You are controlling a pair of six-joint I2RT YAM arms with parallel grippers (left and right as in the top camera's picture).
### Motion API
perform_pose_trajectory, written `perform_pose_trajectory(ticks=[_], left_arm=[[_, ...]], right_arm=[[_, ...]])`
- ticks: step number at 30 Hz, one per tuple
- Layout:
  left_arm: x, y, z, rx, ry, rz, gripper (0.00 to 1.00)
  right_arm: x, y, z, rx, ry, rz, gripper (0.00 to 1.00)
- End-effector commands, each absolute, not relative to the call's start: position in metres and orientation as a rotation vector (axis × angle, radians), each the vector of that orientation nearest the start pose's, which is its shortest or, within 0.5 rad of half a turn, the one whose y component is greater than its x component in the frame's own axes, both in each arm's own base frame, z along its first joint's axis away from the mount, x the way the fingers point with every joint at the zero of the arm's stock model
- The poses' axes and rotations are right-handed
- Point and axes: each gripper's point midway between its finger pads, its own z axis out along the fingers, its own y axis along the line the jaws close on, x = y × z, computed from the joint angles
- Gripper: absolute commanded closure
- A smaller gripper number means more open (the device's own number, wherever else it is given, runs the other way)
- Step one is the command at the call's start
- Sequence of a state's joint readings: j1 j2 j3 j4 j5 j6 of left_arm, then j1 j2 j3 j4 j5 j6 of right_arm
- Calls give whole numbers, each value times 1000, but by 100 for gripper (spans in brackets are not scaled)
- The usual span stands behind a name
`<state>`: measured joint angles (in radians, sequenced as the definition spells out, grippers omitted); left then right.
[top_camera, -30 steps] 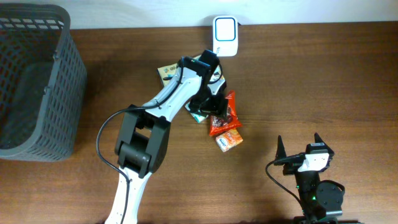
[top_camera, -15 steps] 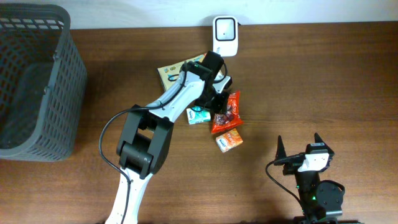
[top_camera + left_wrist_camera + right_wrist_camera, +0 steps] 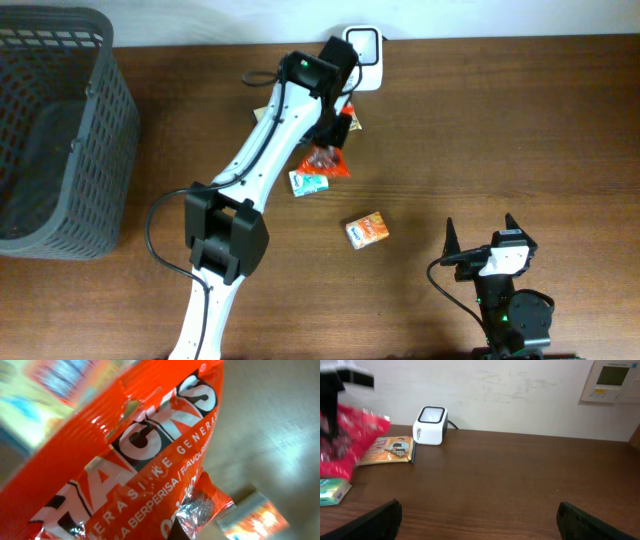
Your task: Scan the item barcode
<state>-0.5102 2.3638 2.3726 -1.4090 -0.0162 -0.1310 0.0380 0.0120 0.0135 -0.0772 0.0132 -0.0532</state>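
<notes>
At the far left of the worktop [image 3: 560,120] stands a dark mesh basket [image 3: 50,130], further right the left end effector [image 3: 335,125] pinches a red snack bag [image 3: 325,160] near the white scanner [image 3: 361,45], a teal packet [image 3: 310,183] and an orange box [image 3: 367,229] lie close by, and the right end effector [image 3: 480,235] sits spread wide.

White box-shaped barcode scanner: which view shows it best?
Right wrist: the white box-shaped barcode scanner stands unobstructed by the wall. Overhead shows it from above, partly covered by the left arm. Left wrist shows none of it, mostly the red foil snack bag.
</notes>
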Motion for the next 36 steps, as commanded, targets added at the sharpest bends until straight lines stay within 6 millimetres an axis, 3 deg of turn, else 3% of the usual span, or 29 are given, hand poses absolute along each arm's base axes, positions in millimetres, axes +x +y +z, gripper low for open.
perform_pose_trajectory(ticks=[1, 6, 10, 15, 19, 21, 22, 23, 26, 28, 32, 36], left_arm=[[450, -216, 133, 541, 2817, 240, 100], [460, -214, 144, 544, 2693, 459, 100], [463, -220, 141, 522, 2623, 594, 100], [458, -229, 97, 610, 2635, 738, 100], [443, -241, 64, 666, 2671, 795, 100], [431, -254, 56, 647, 2691, 771, 98], [423, -265, 52, 677, 2711, 728, 89], [416, -274, 49, 702, 2727, 687, 72], [396, -301, 43, 770, 2755, 585, 60], [386, -314, 41, 806, 2766, 541, 65], [372, -328, 43, 833, 2830, 412, 85], [383, -326, 81, 744, 2889, 204, 89]], right_arm=[[246, 5, 155, -56, 1652, -31, 2], [246, 5, 155, -56, 1652, -31, 2], [246, 5, 155, -56, 1652, -30, 2], [246, 5, 155, -56, 1652, -30, 2], [246, 5, 155, -56, 1652, -30, 2], [246, 5, 155, -56, 1652, -30, 2], [246, 5, 155, -56, 1652, -30, 2], [246, 5, 155, -56, 1652, -31, 2], [246, 5, 155, -56, 1652, -30, 2], [246, 5, 155, -56, 1652, -30, 2], [246, 5, 155, -56, 1652, -31, 2], [246, 5, 155, -56, 1652, -31, 2]])
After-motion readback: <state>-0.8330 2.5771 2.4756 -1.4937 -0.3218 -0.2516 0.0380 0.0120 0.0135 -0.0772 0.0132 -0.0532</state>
